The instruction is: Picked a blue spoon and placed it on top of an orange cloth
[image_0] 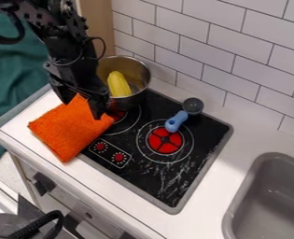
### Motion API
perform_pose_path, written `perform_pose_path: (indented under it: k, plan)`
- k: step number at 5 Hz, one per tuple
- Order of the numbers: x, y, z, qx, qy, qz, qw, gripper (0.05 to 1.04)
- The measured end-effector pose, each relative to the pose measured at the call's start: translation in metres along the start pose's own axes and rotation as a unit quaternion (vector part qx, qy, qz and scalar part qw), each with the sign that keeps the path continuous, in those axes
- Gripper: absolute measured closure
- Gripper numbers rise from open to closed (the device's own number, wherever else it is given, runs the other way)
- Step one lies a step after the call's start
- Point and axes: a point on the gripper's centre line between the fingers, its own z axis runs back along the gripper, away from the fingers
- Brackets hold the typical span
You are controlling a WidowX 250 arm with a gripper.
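White counter (207, 196), seen from where I stand beside it, with a black stove (180, 173) set into its top and a grey sink (234, 205) at the right. The black arm (68, 44) comes in from the upper left. The orange cloth (71, 130) lies partly on the counter and partly over the stove's left edge, spread out as the landing place. A metal pot (139, 99) stands behind it, holding a yellow vegetable (118, 84) (no part of this job, by the sound of it). The gripper (82, 109) hangs over the cloth's back part, in front of the pot; its fingers are spread apart, with nothing between them. The blue spoon (176, 121) lies on the stove, its handle over the back of the right-hand red burner (165, 141) and its dark round head towards the wall, well apart from both gripper and cloth. Progress, as I judge it: the cloth is ready, but neither the pick nor the placing is done. Left to do are reaching across, grasping the spoon, carrying it over, and releasing it on top.
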Motion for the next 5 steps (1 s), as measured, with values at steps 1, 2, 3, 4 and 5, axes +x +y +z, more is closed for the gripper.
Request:
perform_pose_path:
  k: [1,2,3,4,5]
  plan:
    - [-0.005,-0.002,-0.005,-0.005,0.013,0.000,0.9999,0.085]
    - [-0.005,-0.003,-0.007,-0.007,0.014,-0.004,0.9999,0.085]
    - [0.006,-0.011,-0.012,-0.021,0.001,-0.028,0.9994,0.085]
    - [0.025,-0.021,-0.011,-0.044,-0.069,-0.077,0.9936,0.085]
    - [0.038,-0.042,-0.009,-0.058,-0.096,-0.106,0.9881,0.085]
